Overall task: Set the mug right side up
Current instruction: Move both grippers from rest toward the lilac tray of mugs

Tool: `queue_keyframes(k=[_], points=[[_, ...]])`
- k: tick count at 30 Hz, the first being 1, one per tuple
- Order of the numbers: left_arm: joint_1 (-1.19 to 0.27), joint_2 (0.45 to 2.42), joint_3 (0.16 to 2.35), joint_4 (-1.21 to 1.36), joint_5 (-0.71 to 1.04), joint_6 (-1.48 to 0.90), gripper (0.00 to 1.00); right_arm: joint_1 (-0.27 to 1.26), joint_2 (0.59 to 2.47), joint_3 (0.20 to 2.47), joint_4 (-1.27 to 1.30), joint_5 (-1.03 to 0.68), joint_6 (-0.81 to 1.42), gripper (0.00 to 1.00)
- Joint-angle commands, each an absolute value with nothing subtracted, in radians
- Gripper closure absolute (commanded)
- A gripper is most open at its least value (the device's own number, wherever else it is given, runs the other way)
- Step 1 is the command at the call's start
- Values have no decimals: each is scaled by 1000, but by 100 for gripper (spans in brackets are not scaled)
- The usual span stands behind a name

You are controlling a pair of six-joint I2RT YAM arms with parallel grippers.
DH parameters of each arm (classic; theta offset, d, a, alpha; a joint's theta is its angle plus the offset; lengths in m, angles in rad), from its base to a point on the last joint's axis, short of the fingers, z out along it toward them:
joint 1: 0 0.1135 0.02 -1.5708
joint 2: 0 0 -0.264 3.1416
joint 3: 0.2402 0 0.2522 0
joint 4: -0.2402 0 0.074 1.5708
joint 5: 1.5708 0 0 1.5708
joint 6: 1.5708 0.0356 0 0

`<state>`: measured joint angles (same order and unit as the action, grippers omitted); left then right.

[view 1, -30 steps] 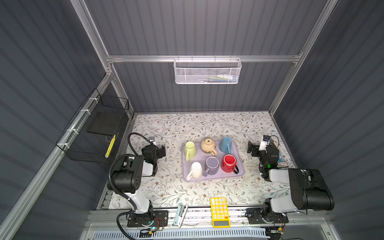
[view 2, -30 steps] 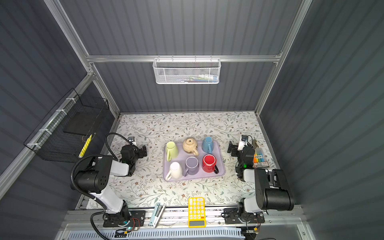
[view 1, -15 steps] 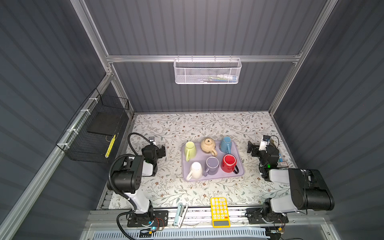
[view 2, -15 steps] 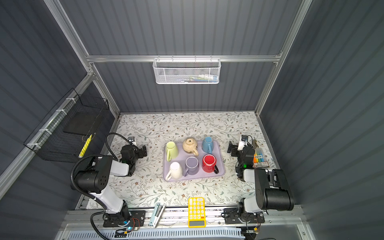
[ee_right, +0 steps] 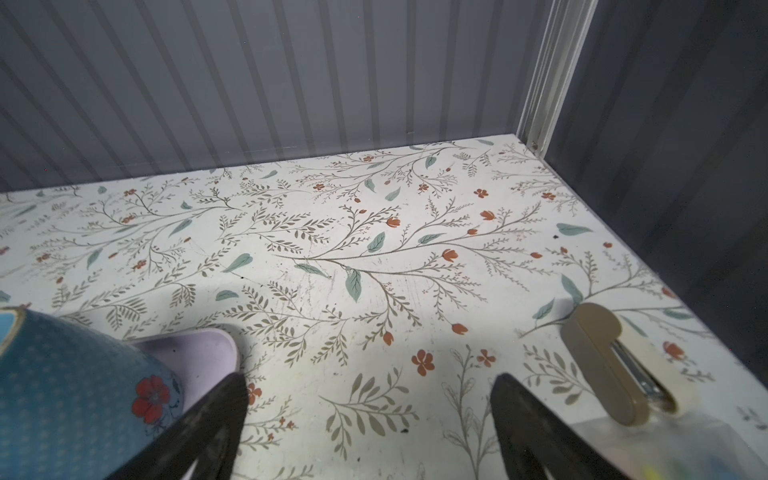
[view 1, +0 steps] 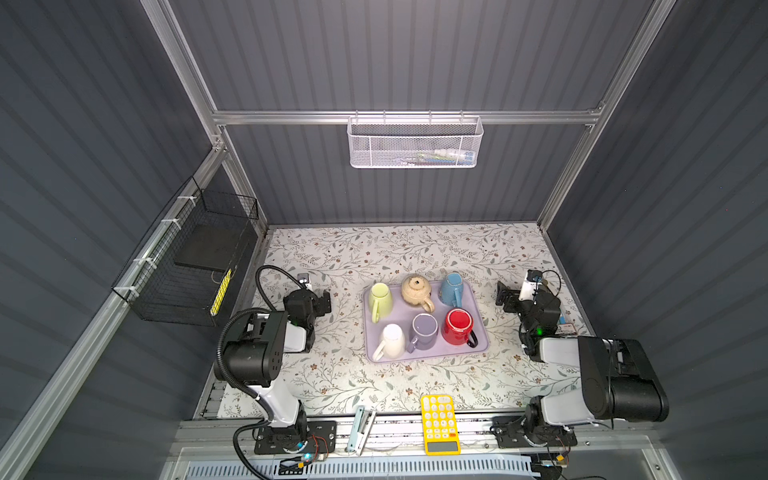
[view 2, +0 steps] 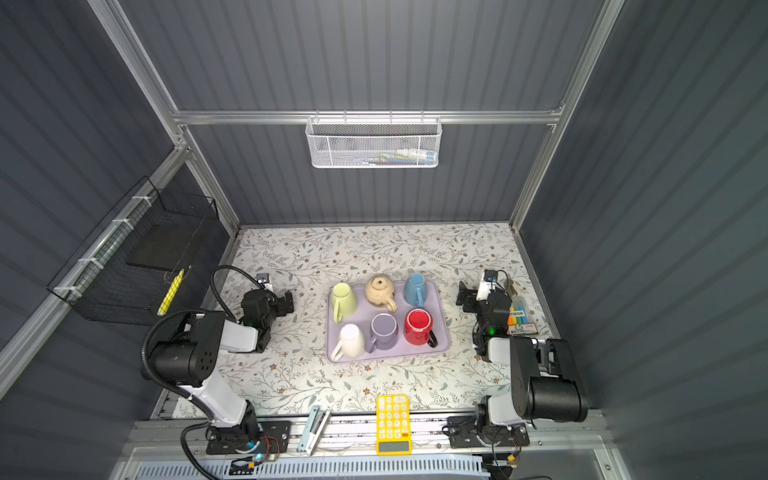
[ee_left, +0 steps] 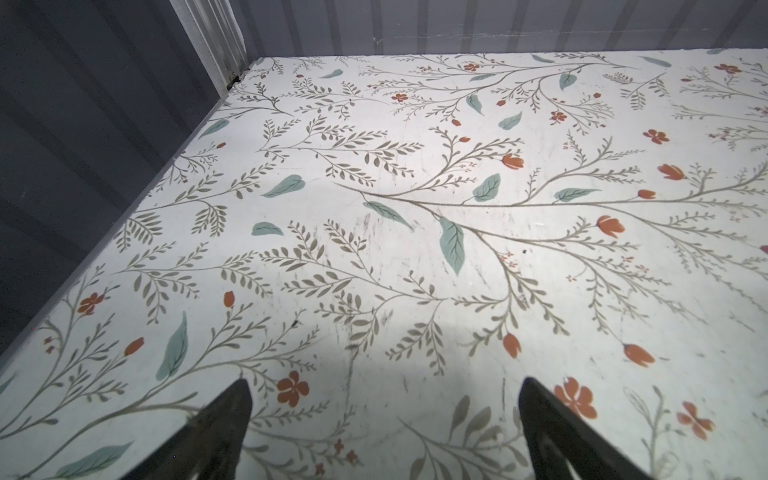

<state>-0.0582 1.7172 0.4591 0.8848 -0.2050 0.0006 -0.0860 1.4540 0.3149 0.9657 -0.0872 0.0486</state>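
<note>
Floral tabletop (view 1: 395,253) bears a tray (view 1: 401,312) — five mugs (view 1: 424,330), a teapot (view 1: 417,289) — left pincer (ee_left: 384,386), right pincer (ee_right: 370,380) both spread.

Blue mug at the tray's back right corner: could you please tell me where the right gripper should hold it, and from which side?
Probably grip the blue mug across its body, bringing the right gripper in from the right. It stands at the tray edge nearest that arm; its handle points toward the front, so the right wall is bare; the teapot crowds its left.
</note>
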Motion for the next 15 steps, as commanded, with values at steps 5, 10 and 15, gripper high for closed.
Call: queue_keyframes(k=[5,10,15], points=[[-63,1570,498,754,-213,2,4,-90,1335,437,677,-72,60,19],[-78,1422,566,574,-224,-24,6,-19,1205,513,417,23,39,25],[-176,1331,698,372,-258,26,7,43,1086,549,201,1,107,30]])
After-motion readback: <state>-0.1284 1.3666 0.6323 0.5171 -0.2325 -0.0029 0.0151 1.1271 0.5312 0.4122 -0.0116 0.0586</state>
